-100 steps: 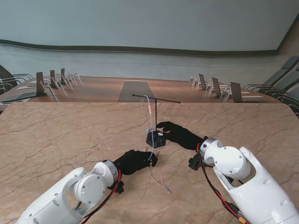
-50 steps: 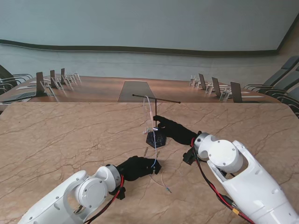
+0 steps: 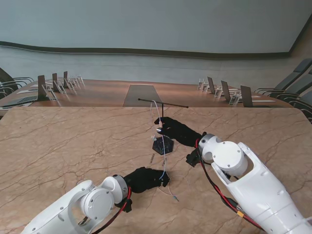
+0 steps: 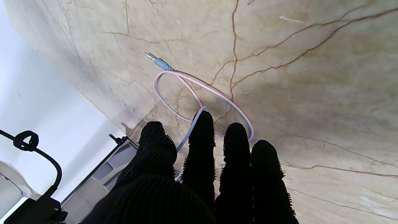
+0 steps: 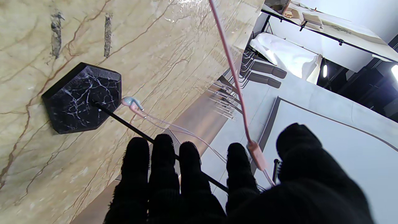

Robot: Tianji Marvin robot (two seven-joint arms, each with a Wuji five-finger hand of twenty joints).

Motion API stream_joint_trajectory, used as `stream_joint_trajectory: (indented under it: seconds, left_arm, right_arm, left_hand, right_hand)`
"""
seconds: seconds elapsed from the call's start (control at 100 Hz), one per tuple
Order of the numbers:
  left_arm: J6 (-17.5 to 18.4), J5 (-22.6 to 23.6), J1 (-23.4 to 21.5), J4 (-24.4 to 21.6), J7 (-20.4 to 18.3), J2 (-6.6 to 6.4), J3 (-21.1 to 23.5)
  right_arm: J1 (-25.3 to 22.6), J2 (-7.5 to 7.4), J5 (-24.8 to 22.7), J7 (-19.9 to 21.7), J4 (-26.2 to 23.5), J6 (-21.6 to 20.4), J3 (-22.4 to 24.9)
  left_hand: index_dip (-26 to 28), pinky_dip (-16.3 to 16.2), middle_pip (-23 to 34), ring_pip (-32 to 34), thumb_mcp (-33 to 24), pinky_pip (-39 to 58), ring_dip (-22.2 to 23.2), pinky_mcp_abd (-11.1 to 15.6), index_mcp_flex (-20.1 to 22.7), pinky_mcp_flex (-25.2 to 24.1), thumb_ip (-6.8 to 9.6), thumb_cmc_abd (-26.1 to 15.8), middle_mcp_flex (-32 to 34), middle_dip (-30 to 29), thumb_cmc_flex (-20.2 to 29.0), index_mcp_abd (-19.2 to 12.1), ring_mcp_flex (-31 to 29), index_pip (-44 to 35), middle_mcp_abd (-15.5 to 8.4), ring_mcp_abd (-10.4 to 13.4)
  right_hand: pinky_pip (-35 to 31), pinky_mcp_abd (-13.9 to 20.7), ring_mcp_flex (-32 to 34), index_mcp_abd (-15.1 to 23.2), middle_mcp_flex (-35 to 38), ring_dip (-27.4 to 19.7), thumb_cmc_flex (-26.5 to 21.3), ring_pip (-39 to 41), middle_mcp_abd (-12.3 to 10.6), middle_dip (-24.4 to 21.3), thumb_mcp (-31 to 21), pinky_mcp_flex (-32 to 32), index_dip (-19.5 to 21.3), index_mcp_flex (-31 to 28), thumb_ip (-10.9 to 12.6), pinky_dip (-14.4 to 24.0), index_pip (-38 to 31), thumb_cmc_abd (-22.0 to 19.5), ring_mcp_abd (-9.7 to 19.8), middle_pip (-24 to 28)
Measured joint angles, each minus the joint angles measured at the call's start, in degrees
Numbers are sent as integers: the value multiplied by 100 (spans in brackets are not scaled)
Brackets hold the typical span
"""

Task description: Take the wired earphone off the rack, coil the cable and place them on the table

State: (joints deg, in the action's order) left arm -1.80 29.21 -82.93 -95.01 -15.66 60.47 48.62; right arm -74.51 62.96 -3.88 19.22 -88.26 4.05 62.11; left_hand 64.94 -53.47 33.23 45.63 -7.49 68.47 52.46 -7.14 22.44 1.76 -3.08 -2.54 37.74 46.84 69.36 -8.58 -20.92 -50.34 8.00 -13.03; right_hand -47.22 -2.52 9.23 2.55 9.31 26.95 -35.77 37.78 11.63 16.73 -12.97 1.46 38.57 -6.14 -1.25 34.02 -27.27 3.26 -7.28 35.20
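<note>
From the stand's view we can barely trace the thin pink-and-white earphone cable [image 3: 163, 156]: it hangs from the slim black T-shaped rack [image 3: 162, 123] on its dark marbled hexagonal base [image 3: 163, 145], near the middle of the veined beige marble table [image 3: 63, 141], and trails toward our near edge. Our black-gloved left hand [image 3: 146, 179] covers where the cable meets it. The left wrist view shows more: the cable runs between two closed fingers [image 4: 202, 140], pinched there, and beyond them a loose loop lies flat on the marble, ending in a pale blue jack plug [image 4: 160, 63]. Our black-gloved right hand [image 3: 176, 130] sits beside the rack's post; its wrist view shows the pink inline piece [image 5: 256, 155] between thumb and forefinger, not yet gripped, and a pale earbud [image 5: 131, 101] hanging close to the base. The second earbud we cannot make out.
</note>
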Motion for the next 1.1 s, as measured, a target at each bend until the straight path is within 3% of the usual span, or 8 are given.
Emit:
stream_joint_trajectory:
  seconds: [0.06, 0.15, 0.27, 0.39, 0.6, 0.95, 1.04, 1.1]
  left_arm:
    - [-12, 3, -8, -4, -6, -1, 9]
    - [-23, 33, -35, -14, -9, -1, 41]
    - [-44, 63, -66, -17, -8, -5, 65]
    - [-74, 66, -80, -18, -8, -9, 69]
    - [-93, 64, -92, -30, -21, -15, 77]
    - [-256, 75, -168, -117, -72, -23, 130]
    - [-292, 101, -179, -142, -112, -30, 142]
    - [-316, 102, -188, -161, -146, -37, 154]
  right_arm:
    - [7, 12, -1, -32, 5, 0, -1]
    - [8, 20, -26, -79, 6, -11, -1]
    - [10, 34, -34, -137, 14, -37, 0]
    - [11, 43, -66, -202, 18, -74, 1]
    - [11, 49, -110, -229, 35, -155, -1]
    - [34, 47, -115, -235, 110, -402, -83]
    - [39, 49, -120, -265, 146, -554, -92]
    - [40, 49, -154, -267, 149, -581, -93]
  left_hand:
    - [0, 8, 0, 0, 0, -28, 0, 0, 0, 0, 0, 0, 0, 0, 0, 0, 0, 0, 1, 0]
    - [0, 10, 0, 0, 0, -39, 0, 0, 0, -1, 0, 0, 0, 0, 0, 0, 0, 0, 0, 0]
    - [0, 11, 1, -1, 0, -40, 0, 0, 0, -1, 0, 0, -1, 0, 0, 0, 0, 0, 1, 0]
    - [0, 12, 1, -2, 0, -45, 0, 0, 0, -2, 0, 0, -1, 0, 0, 0, 0, 0, 1, 0]
    - [0, 48, 1, -31, 0, -121, 0, 0, -2, -7, 0, 0, -1, 0, 0, 1, 1, 0, 1, 0]
    - [-778, 347, -199, -346, 1, -706, -138, -2, -334, -277, 41, 0, -183, 656, 0, 100, 303, -310, 1, 48]
    - [-1503, 523, -412, -566, 474, -1153, -267, -1, -628, -430, 41, 2, -373, 639, 0, 135, 412, -325, 1, 152]
    - [-2107, 689, -417, -773, 748, -1611, -416, 2, -769, -480, 44, 133, -678, -110, -170, 285, 577, -30, -10, 230]
  right_hand:
    - [-69, -3, 26, 135, 0, 0, -230, 55, 0, 36, 61, 7, -312, 12, 0, -32, -473, -62, -2, 142]
    - [-172, -60, 116, 292, 0, 0, -432, 66, 0, 116, 57, 39, -402, 39, 2, -39, -1024, -199, -21, 371]
    - [-299, -74, 150, 664, 0, 0, -728, 72, -2, 276, 47, 74, -1773, 182, 2, -148, -2709, -176, -34, 835]
    - [-420, -129, 429, 1188, 120, 0, -952, 184, -16, 321, -86, 148, -2085, 175, 2, -153, -3539, -173, -81, 1013]
    - [-527, -140, 433, 1682, 538, 0, -1012, 188, -72, 389, -657, 159, -1848, -566, -70, -277, -3657, 138, -94, 1021]
    - [-638, -146, 438, 1657, 1137, -15, -1001, 188, -83, 392, -1825, 172, -870, -1580, -89, -369, -3391, 1055, -96, 1001]
    - [-670, -147, 557, 1597, 1307, -71, -998, 184, -133, 392, -2411, 216, -466, -1956, -85, -375, -3256, 1231, -96, 934]
    - [-680, -147, 557, 1575, 1446, -73, -1004, 183, -151, 392, -2562, 217, -322, -2104, -82, -421, -3233, 1292, -96, 928]
